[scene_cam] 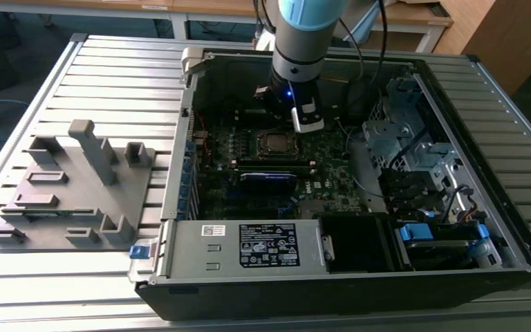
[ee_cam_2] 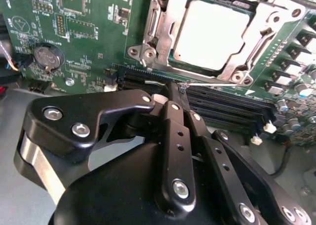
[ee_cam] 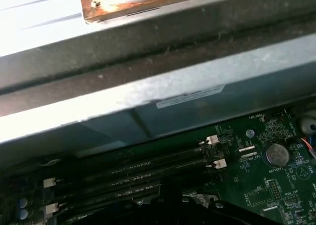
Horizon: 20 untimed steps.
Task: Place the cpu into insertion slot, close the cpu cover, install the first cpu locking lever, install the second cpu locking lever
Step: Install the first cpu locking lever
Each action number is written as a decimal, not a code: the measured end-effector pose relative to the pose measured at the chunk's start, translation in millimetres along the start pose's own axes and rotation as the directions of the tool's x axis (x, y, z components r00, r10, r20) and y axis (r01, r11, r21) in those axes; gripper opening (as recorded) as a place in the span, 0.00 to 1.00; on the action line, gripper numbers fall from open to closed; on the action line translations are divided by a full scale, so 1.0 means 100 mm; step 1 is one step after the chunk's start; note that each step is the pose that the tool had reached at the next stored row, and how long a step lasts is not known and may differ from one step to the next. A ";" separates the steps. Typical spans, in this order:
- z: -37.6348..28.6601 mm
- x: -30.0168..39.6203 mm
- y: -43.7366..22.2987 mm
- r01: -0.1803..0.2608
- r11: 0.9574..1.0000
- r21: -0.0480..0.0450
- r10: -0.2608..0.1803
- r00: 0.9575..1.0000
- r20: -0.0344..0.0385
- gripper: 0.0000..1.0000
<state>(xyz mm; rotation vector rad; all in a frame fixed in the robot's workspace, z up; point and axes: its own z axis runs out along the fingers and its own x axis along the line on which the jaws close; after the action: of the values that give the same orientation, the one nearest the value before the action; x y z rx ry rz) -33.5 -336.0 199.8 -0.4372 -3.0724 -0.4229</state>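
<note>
The black end effector [ee_cam_2: 174, 92], clenched on nothing visible, points its tips just beside the thin silver cpu cover [ee_cam_2: 261, 37]; the dull grey square cpu [ee_cam_2: 212, 34] lies straight beyond.

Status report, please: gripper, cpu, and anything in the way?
Gripper shut, low beside cpu. Cpu cover down over it. Memory slots under the gripper; nothing blocking seen.
</note>
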 end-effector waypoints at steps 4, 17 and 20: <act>0.026 0.019 -0.008 -0.006 1.000 -0.001 0.006 1.000 0.009 0.10; 0.030 0.028 -0.007 -0.003 1.000 0.023 0.002 1.000 0.027 0.10; 0.024 0.029 -0.006 -0.002 1.000 0.023 0.002 1.000 0.028 0.10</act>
<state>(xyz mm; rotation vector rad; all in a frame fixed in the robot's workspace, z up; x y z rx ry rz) -36.4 -335.1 197.5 -0.4497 -3.1002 -0.3845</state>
